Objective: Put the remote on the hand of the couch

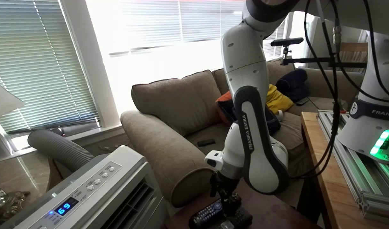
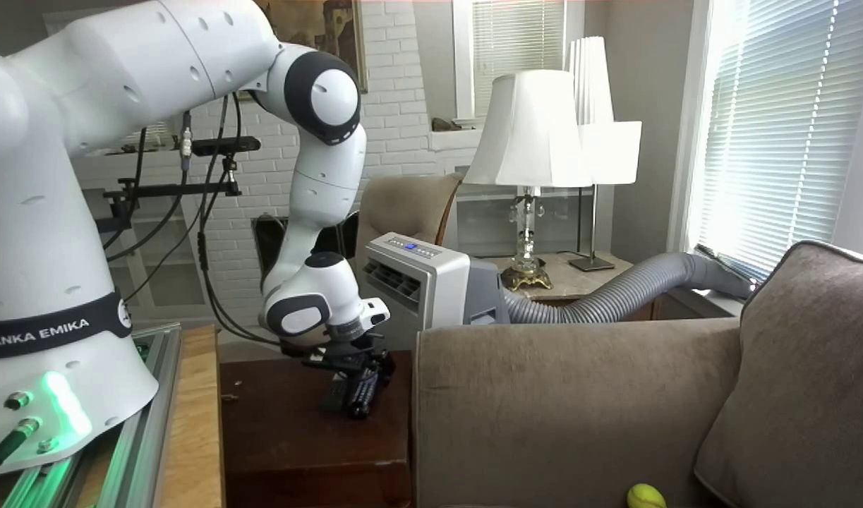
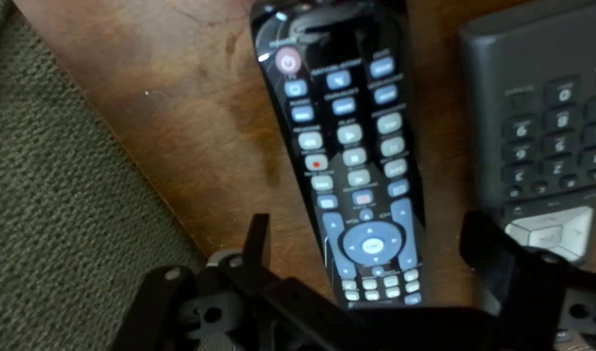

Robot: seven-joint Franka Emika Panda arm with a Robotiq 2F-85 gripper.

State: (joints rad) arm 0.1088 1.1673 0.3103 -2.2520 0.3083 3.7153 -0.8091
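The remote is a long black one with rows of pale and blue buttons; it lies on the dark red-brown table in the wrist view (image 3: 349, 156) and in both exterior views (image 1: 207, 214) (image 2: 364, 393). My gripper (image 3: 366, 239) is open, with one finger on each side of the remote's lower end and a gap on both sides. It points down at the table in both exterior views (image 1: 227, 203) (image 2: 353, 363). The hand of the couch is the wide rolled tan armrest (image 1: 162, 149), beside the table; it also shows in an exterior view (image 2: 558, 395).
A grey keypad device (image 3: 546, 112) lies beside the remote, under my right-hand finger in the wrist view. A white air conditioner (image 1: 118, 178) stands close to the table and armrest. A dark device (image 1: 206, 142) lies on the couch seat. A wooden bench (image 1: 321, 165) carries my base.
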